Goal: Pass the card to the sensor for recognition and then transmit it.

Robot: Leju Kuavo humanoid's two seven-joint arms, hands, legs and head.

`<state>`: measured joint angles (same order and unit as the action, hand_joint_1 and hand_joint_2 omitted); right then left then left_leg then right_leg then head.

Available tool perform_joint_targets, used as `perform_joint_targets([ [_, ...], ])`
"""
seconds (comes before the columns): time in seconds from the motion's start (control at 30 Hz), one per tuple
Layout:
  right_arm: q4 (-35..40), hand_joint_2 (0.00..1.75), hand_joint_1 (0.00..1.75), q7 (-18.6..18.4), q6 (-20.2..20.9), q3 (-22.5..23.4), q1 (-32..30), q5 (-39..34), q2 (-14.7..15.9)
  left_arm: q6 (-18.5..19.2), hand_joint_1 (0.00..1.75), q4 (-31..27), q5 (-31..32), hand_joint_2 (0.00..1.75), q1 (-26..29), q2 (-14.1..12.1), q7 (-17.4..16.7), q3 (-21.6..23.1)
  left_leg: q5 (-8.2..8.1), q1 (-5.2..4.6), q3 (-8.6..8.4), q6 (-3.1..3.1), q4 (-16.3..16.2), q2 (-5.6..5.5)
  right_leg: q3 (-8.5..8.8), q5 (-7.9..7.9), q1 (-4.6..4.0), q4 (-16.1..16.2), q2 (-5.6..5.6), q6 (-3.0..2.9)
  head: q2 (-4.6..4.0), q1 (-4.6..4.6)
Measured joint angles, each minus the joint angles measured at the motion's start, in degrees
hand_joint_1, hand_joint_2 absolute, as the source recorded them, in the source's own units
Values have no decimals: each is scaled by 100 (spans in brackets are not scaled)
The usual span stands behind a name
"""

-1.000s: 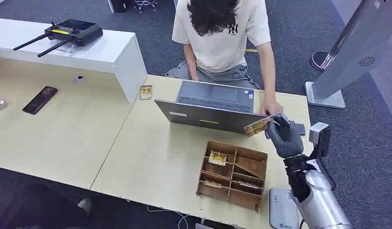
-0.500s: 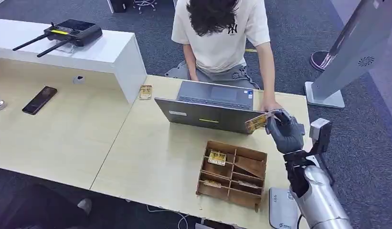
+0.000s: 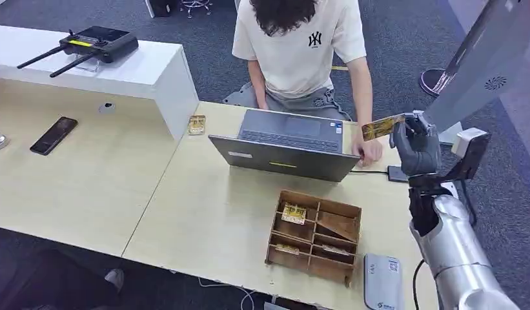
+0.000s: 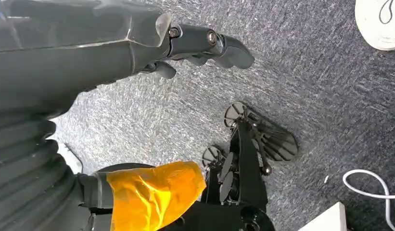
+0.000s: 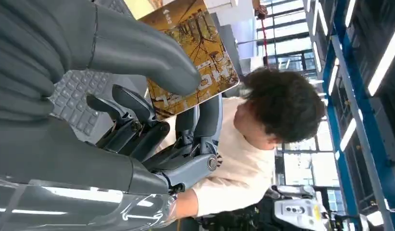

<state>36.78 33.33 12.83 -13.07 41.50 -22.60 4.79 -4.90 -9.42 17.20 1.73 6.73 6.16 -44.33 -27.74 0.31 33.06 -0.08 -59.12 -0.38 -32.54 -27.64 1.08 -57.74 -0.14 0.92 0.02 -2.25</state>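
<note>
My right hand (image 3: 414, 150) is raised over the table's far right corner and pinches a yellow patterned card (image 3: 381, 127) between thumb and fingers. The card sticks out toward the person, above the laptop's right end. In the right wrist view the thumb (image 5: 137, 48) presses on the card (image 5: 197, 57), with the darker fingers behind it. A grey card reader (image 3: 383, 290) lies flat at the table's front edge, well below the hand. My left hand (image 4: 205, 45) hangs over grey carpet with nothing in it.
A person in a white T-shirt (image 3: 297, 45) sits behind an open laptop (image 3: 285, 145), one hand (image 3: 368, 150) resting near my right hand. A wooden divided tray (image 3: 349, 219) holds several cards. A small black device (image 3: 397, 173) lies by the laptop. A phone (image 3: 53, 134) lies far left.
My right hand has lifted the card up and to the right, from over the laptop's lid edge toward the far right corner. The card reader at the front edge now shows more fully.
</note>
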Motion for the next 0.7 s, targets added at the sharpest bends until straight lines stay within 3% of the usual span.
perform_joint_targets([
  [0.7, -800, 175, 175, -18, -833, 332, 1002, 201, 225, 4, 0, 0, -39, 175, -12, 4, 39, 0, 0, -1, -1, 0, -3, 0, -1, 3, 1, 0, 0, 0, 0, -2],
])
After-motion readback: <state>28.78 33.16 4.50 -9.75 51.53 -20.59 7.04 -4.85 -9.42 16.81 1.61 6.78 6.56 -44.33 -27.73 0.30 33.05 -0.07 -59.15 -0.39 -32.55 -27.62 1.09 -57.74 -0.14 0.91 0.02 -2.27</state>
